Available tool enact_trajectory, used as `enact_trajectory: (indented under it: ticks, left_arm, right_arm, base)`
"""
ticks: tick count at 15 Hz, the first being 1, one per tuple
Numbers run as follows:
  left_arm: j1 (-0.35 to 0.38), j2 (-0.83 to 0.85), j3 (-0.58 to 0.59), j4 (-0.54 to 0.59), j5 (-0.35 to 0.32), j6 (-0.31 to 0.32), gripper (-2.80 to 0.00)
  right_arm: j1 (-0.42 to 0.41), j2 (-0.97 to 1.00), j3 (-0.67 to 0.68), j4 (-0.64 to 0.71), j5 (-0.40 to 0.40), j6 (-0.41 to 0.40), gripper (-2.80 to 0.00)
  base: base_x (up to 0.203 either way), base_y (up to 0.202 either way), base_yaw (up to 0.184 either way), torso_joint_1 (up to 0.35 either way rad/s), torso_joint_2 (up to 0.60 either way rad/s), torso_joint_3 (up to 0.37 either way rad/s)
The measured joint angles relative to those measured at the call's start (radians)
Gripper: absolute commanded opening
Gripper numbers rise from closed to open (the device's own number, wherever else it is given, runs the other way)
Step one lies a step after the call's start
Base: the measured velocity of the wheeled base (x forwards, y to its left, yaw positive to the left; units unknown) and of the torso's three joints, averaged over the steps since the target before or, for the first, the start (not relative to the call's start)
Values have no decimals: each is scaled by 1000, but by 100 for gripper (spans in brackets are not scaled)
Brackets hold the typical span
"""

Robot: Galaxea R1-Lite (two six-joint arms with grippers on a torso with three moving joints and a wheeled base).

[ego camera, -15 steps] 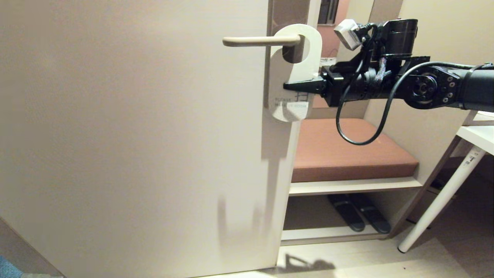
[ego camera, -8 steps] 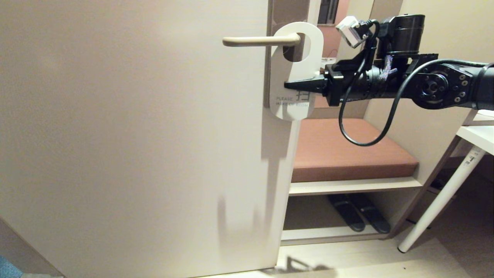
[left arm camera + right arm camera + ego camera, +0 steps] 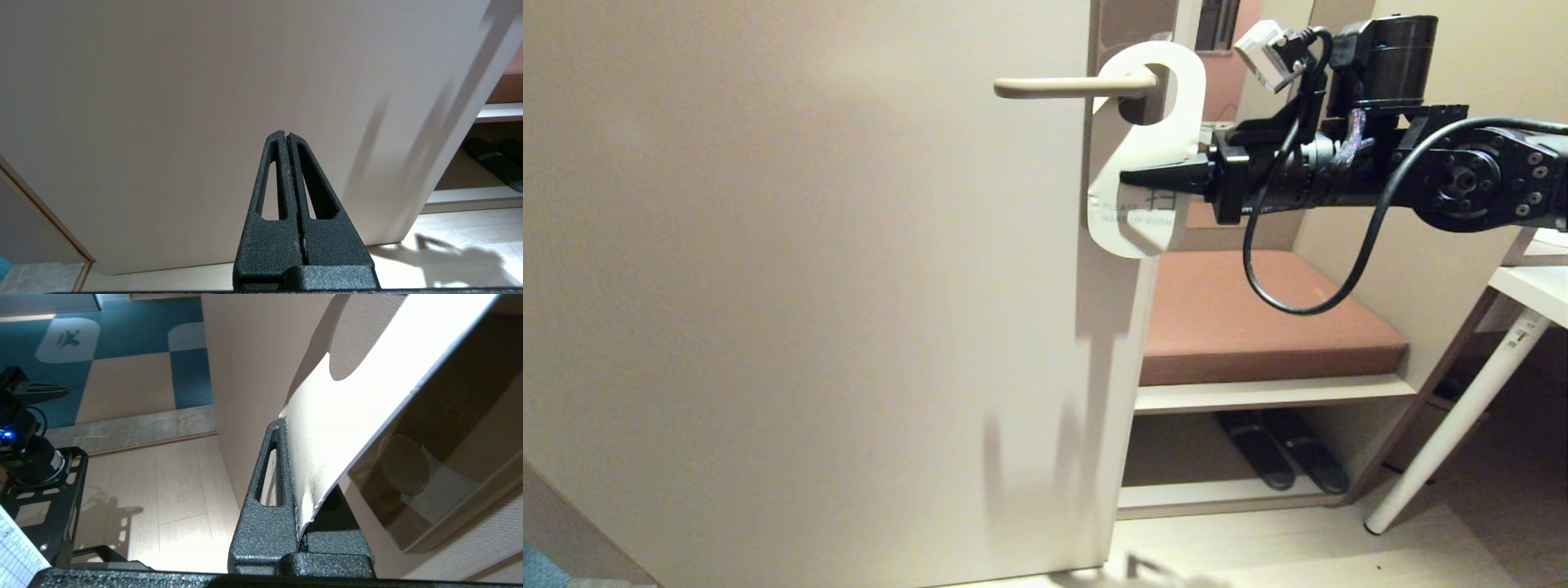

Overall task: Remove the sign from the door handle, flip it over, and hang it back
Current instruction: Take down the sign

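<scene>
The sign (image 3: 1174, 114), white "MAKE UP ROOM" side facing me, hangs tilted with its round hole still around the root of the door handle (image 3: 1058, 85), a cream lever on a brownish backplate (image 3: 1123, 24). My right gripper (image 3: 1129, 177) comes in level from the right and is shut on the sign's middle, just above the lettering. In the right wrist view the white sign (image 3: 351, 404) slants up from between the fingers (image 3: 265, 522) of the right gripper (image 3: 286, 425), hiding one finger. My left gripper (image 3: 284, 134) is shut and empty, low before the door.
The pale door (image 3: 809, 286) fills the left side of the head view. Right of its edge stands a bench with a brown cushion (image 3: 1258, 318), dark slippers (image 3: 1282, 457) on the shelf below. A white table leg (image 3: 1462, 416) slants at the far right.
My right gripper has risen a little with the sign in it. The sign's top is still above the handle, and its lower end has barely moved, leaving it tilted much as before.
</scene>
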Motion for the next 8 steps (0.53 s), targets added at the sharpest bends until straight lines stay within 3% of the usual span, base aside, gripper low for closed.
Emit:
enact_trajectory:
  ticks: [8]
  left_arm:
    - [0,0,0,0,-1,-1,-280]
  right_arm:
    - [40,-66,66,-1,-152,0,-280]
  base:
    - [0,0,0,0,0,0]
